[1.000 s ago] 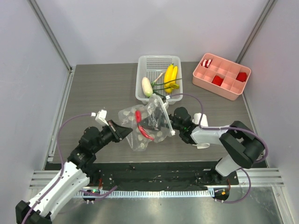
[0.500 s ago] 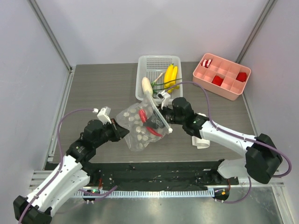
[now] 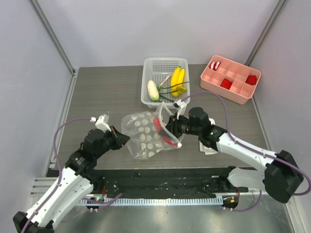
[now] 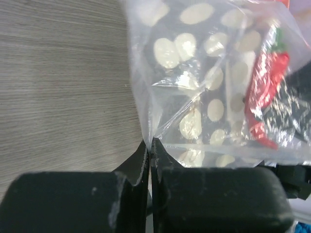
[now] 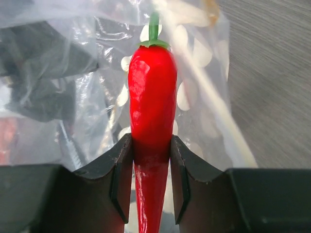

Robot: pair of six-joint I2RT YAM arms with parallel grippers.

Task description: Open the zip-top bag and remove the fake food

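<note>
The zip-top bag (image 3: 143, 135), clear with white dots, is held up over the table's middle. My left gripper (image 3: 122, 138) is shut on its left edge; in the left wrist view the jaws (image 4: 151, 141) pinch the plastic (image 4: 194, 82). My right gripper (image 3: 171, 131) is at the bag's right end, shut on a red chili (image 5: 151, 97) with its green stem pointing away. Red chili (image 3: 168, 141) shows there in the top view and through the bag (image 4: 265, 97) in the left wrist view. A yellow banana bunch (image 3: 178, 80), a white radish (image 3: 152, 90) and green stems (image 3: 167, 91) lie in a basket.
The white mesh basket (image 3: 146, 77) stands just behind the bag. A pink compartment tray (image 3: 232, 92) with red blocks sits at the back right. A rolled white cloth (image 3: 210, 147) lies under my right arm. Grey walls close in both sides.
My right gripper has pulled back to the right with the chili. The bag has sunk lower and flatter. My left arm has shifted slightly left, still holding the bag.
</note>
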